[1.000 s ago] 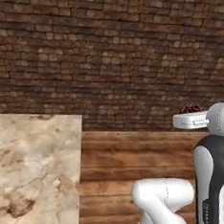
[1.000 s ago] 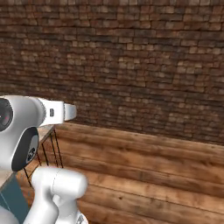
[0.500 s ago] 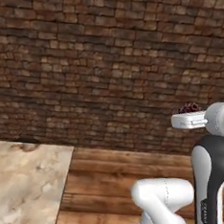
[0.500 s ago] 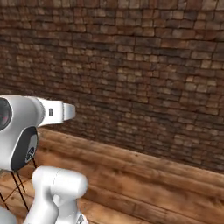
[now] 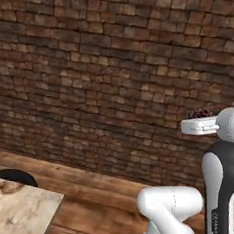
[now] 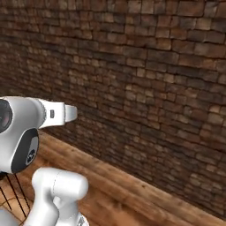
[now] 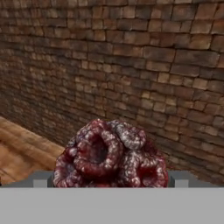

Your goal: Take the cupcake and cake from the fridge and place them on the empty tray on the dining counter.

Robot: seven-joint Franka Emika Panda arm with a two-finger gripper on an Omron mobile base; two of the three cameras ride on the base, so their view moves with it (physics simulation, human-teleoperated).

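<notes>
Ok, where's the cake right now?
The cake sits between the gripper's tips at the bottom of the hand view, facing the brick wall; the left base view shows it at the right, atop the raised hand.

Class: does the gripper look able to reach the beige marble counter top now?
Probably not: the gripper, holding the dark reddish round cake, sits high facing the brick wall; the counter corner lies low, far left.

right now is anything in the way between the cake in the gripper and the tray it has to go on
Can't be settled from here. The cake sits in the gripper, facing a brick wall across a wooden floor. One corner of the dining counter shows low at the left, by a black stool; the tray isn't in sight.
</notes>
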